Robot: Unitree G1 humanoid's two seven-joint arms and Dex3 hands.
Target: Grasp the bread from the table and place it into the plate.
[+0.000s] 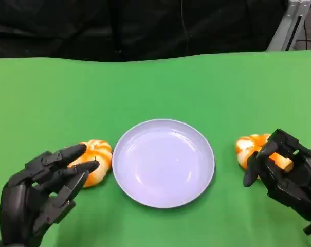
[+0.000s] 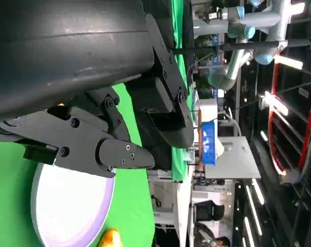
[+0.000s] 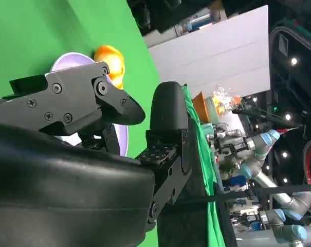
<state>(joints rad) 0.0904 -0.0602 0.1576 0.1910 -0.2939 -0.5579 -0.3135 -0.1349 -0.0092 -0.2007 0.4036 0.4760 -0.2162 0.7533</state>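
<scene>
Both hands low beside plate [image 1: 163, 162], one bread roll each side.
Left hand [image 1: 39, 198], fingers spread, tips at left bread [image 1: 95, 160], contact unclear. Right hand [image 1: 289, 172] curled at right bread [image 1: 251, 148], grip unclear; both rolls on green table [image 1: 155, 87] just off plate.

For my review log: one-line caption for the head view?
Empty plate between two bread pieces; left hand at the left bread, right hand at the right bread, contact unclear for both.
</scene>
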